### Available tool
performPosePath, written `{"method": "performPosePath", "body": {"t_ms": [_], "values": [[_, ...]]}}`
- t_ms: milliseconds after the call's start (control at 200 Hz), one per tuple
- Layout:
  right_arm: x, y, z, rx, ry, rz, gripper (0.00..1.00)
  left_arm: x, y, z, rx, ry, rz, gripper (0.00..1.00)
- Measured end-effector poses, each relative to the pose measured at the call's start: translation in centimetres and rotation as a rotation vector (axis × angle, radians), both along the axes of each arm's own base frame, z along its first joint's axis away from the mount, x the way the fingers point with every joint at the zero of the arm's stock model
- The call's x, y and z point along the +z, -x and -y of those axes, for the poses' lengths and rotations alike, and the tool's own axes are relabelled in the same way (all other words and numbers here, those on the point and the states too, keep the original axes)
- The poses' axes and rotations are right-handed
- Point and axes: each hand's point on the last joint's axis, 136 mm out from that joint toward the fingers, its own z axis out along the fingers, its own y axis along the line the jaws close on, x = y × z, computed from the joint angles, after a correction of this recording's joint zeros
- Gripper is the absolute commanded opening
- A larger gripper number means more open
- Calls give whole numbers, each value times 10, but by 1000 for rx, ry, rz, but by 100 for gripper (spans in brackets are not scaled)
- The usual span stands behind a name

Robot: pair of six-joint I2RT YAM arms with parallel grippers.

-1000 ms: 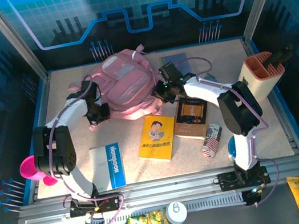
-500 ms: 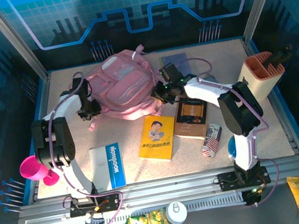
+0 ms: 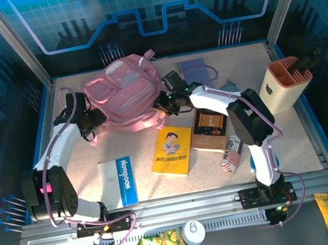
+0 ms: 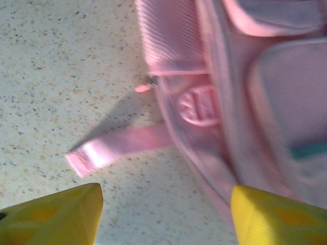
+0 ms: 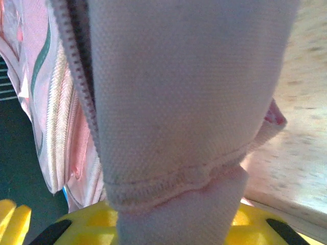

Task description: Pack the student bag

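Observation:
The student bag, a big soft pink backpack, lies at the back of the table, left of centre. My left gripper hovers at its left edge. In the left wrist view this gripper is open, its yellow fingertips wide apart over bare table, with the bag's side and a loose pink strap just ahead. My right gripper is at the bag's right lower corner. The right wrist view shows it shut on a fold of the bag's pale fabric.
In front of the bag lie a yellow book, a brown book and a blue-and-white notebook. A small can sits near the right arm. A beige pen holder stands at the right, and a blue-grey book lies behind.
My left gripper has opened and let go of the bag's left side, and its arm swung left. The bag has shifted left, and the right gripper went with it.

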Motion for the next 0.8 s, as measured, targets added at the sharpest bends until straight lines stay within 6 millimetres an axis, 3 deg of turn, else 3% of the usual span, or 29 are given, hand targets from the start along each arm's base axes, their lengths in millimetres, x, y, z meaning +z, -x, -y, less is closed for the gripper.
{"method": "performPosePath", "body": {"t_ms": [175, 295, 365, 480, 585, 690, 800], "values": [[-8, 9, -45, 137, -9, -37, 51, 3, 2, 12, -21, 67, 20, 73], [-9, 16, -49, 207, 41, -24, 63, -1, 3, 26, -67, 136, 21, 76], [-7, 17, -40, 220, 71, -1, 70, -3, 4, 35, -99, 181, 26, 78], [4, 29, -9, 214, 125, 43, 76, -2, 5, 47, -137, 231, 33, 84], [29, 40, 22, 200, 169, 118, 77, 3, 6, 60, -180, 259, 45, 94], [55, 52, 46, 180, 203, 196, 77, 5, 10, 83, -243, 276, 41, 97], [56, 67, 63, 172, 230, 215, 74, 4, 16, 111, -319, 285, 27, 98]]}}
